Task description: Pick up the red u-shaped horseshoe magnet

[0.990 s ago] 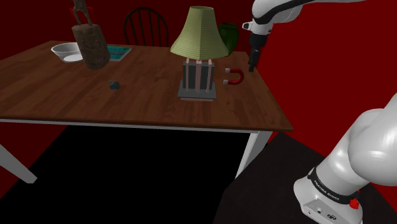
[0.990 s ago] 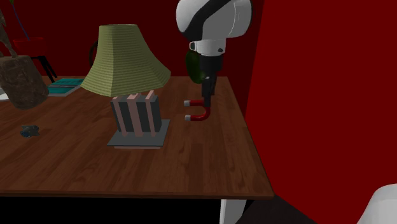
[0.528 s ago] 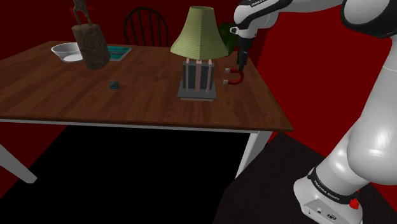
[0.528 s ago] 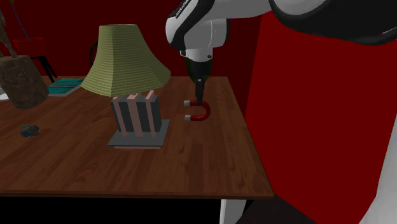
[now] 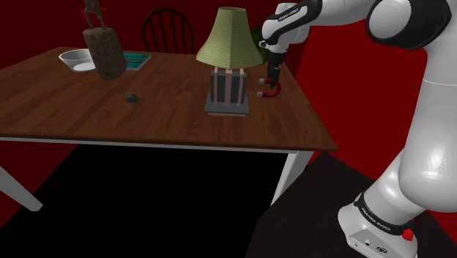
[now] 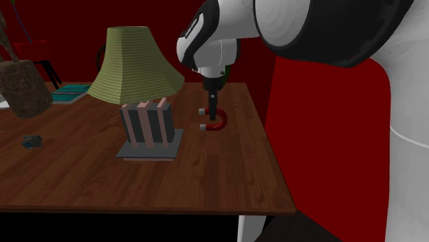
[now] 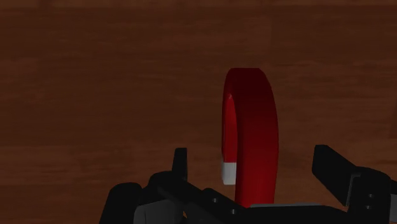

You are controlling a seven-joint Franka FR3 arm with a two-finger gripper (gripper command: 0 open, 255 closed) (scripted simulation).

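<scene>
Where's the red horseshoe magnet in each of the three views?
Shoulder view: the magnet lies on the table, just right of the lamp.
Second exterior view: the magnet is again right of the lamp.
Wrist view: the magnet stands between the open fingers, untouched.
Shared landmark: the lamp.

Shoulder view, from magnet [image 5: 272,94]: lamp [image 5: 227,44] w/ striped base just beside at 9 o'clock, blocks that side. Green obj [image 5: 257,38] near at 12. Bare table [image 5: 282,128] at 6, free. Table edge near at 3. Gripper [image 5: 274,80] fills approach from above.
</scene>
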